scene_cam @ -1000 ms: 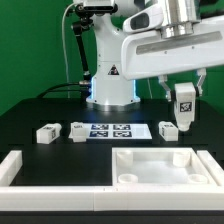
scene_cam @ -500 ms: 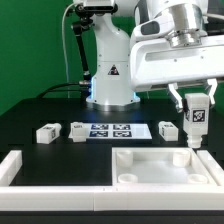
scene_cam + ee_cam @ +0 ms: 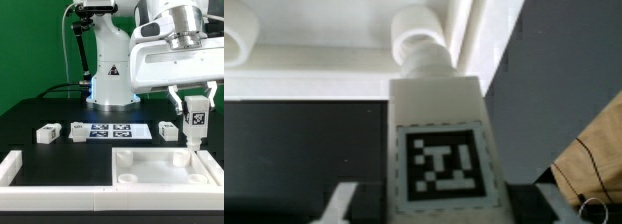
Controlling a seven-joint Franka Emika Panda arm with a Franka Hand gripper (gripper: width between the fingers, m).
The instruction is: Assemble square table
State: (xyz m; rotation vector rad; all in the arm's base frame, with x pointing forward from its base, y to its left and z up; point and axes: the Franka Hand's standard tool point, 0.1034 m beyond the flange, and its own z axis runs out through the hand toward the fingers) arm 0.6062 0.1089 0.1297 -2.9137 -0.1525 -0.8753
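My gripper [image 3: 195,112] is shut on a white table leg [image 3: 195,122] with a black-and-white tag, held upright over the near right corner of the white square tabletop [image 3: 165,168]. The leg's lower tip sits at or just above the corner socket [image 3: 180,157]. In the wrist view the leg [image 3: 438,140] runs between my fingers, its screw end pointing at the socket [image 3: 423,40]. Three other legs lie on the table: two at the exterior view's left [image 3: 46,132] [image 3: 79,130] and one at the right [image 3: 168,129].
The marker board [image 3: 113,131] lies flat behind the tabletop. A low fence of long white bars [image 3: 20,168] runs along the front and left. The robot base [image 3: 110,80] stands at the back.
One second ago the leg was held higher and further to the exterior view's left; it has moved right and down over the tabletop corner. Still moving in the last half second.
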